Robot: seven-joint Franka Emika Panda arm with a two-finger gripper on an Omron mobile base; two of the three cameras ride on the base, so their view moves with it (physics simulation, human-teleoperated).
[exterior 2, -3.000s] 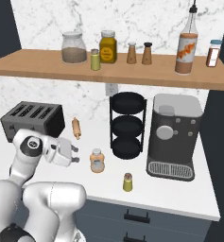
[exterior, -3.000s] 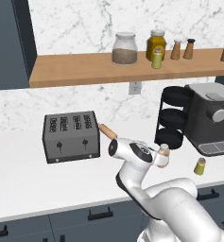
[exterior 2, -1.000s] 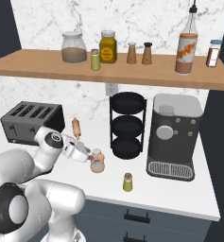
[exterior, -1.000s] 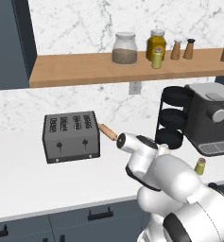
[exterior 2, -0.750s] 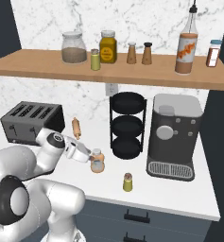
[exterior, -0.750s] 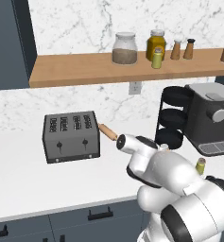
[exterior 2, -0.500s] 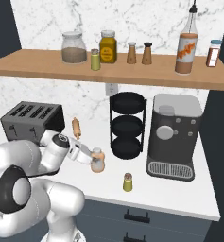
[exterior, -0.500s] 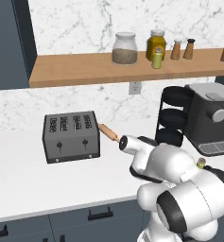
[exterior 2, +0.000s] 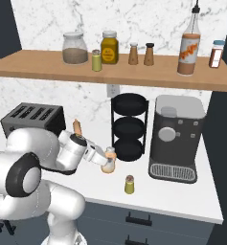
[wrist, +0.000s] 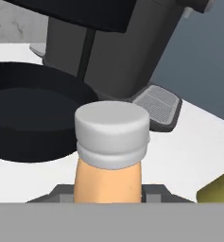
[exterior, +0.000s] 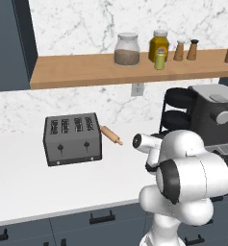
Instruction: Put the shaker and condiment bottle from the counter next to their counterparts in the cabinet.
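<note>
Both fingers of the hand (exterior 2: 104, 161) flank the condiment bottle (exterior 2: 108, 161) on the counter (exterior 2: 182, 196).

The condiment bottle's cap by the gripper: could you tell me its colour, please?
Pale grey, above the peach-tan condiment bottle; clearest in the hand view.
</note>
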